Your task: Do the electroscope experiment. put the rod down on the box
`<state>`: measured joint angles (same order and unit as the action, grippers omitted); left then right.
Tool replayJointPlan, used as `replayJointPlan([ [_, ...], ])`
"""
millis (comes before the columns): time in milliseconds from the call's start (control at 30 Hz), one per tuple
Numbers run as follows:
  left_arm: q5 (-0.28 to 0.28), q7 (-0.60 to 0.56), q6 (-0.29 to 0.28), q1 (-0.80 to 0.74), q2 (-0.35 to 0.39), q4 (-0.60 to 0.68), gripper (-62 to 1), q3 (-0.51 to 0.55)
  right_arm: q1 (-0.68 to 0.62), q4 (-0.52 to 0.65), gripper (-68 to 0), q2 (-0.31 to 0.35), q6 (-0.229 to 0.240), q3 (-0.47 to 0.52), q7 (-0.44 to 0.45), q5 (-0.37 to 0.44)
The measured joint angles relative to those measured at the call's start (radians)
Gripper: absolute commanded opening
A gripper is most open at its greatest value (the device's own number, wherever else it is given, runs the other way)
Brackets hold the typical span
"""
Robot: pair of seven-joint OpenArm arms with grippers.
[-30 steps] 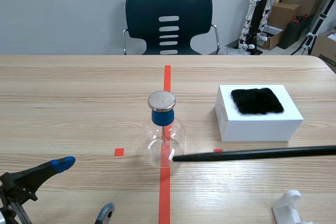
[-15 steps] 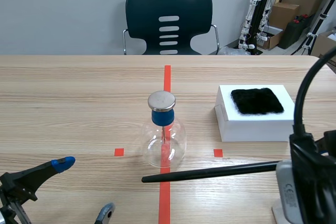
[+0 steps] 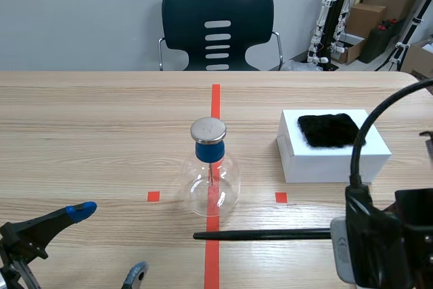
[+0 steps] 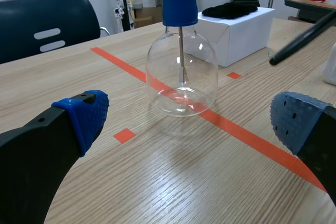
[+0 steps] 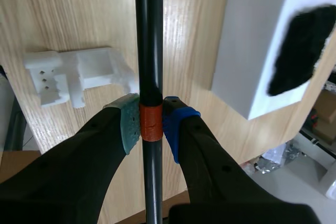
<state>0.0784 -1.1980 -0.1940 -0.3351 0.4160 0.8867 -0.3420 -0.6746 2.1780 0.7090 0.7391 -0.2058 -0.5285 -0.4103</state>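
A thin black rod (image 5: 149, 35) is clamped in my right gripper (image 5: 151, 121), whose pads press on the rod's orange-red band. In the scene view the rod (image 3: 260, 235) lies level above the table's near part, its tip just in front of the glass electroscope flask (image 3: 212, 181). The white box (image 3: 331, 157) with a black fur cloth (image 3: 328, 130) on top stands beyond the right arm (image 3: 372, 248); from the right wrist it shows as the box (image 5: 247, 51) beside the rod. My left gripper (image 4: 191, 124) stands open low at the near left, the flask (image 4: 181, 72) ahead of it.
A white plastic stand (image 5: 79, 74) lies on the table under the rod, on the side away from the box. A dark chair (image 3: 218, 25) stands behind the far table edge. An orange-red tape line (image 3: 213, 255) runs down the middle of the table.
The right arm has swung into view from the right. The rod has come nearer the table's front edge, and its tip has shifted left, from beside the flask to in front of it.
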Motion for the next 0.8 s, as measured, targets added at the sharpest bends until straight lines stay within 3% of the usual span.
replayJointPlan([
  [467,0.000,0.000,0.000,0.000,0.000,0.000,1.4,0.000,0.184,-0.148,-66.4,0.000,0.000,-0.246,0.005,0.000],
  [800,0.000,0.000,0.000,0.000,0.000,0.000,1.4,0.000,0.265,-0.273,-66.5,-0.039,-0.001,-0.327,0.021,0.000],
])
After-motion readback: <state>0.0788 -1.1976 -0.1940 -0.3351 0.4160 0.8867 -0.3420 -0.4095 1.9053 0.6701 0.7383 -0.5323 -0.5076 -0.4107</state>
